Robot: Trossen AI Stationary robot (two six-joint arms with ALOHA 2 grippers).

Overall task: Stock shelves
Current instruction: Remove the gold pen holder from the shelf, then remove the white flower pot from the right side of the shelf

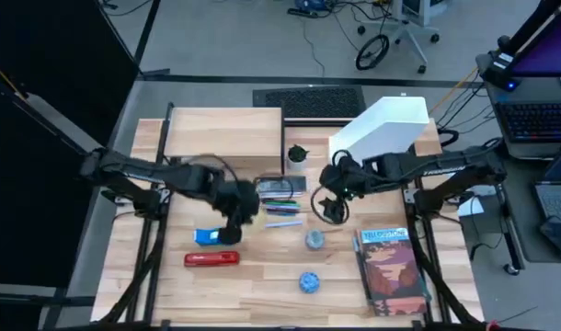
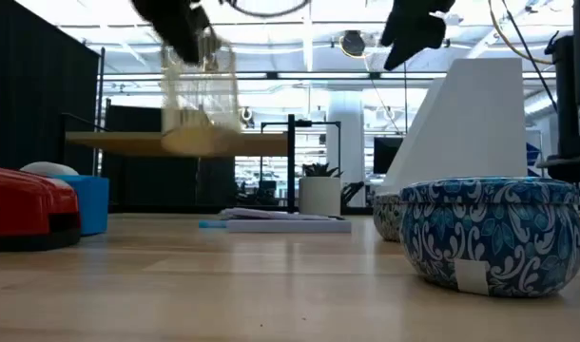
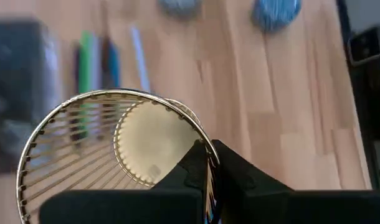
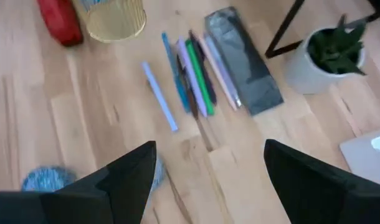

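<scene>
My left gripper (image 1: 236, 210) is shut on a gold wire pen cup (image 3: 115, 143), which hangs above the table's middle left (image 2: 200, 100). My right gripper (image 4: 209, 168) hovers open over the table's middle (image 1: 328, 204) with nothing between its fingers. Several pens (image 4: 190, 81) lie loose on the table beside a grey pencil case (image 4: 243, 65). The light-wood shelf (image 1: 223, 133) stands at the far left. The white file holder (image 1: 383, 129) stands at the far right. My left gripper holds the wire cup by its top rim (image 3: 199, 134). One finger (image 3: 190, 165) is inside the cup and one finger (image 3: 240, 171) is outside, pinching the wire wall. The fingers point down from above. The cup hangs roughly upright, mouth up, lifted clear of the table.
A blue box (image 1: 211, 236) and a red stapler (image 1: 211, 259) lie near the left front. Two blue patterned tins (image 1: 314, 241) (image 1: 308, 281) and a book (image 1: 391, 271) sit at the front right. A small potted plant (image 1: 297, 156) stands between the shelf and the file holder.
</scene>
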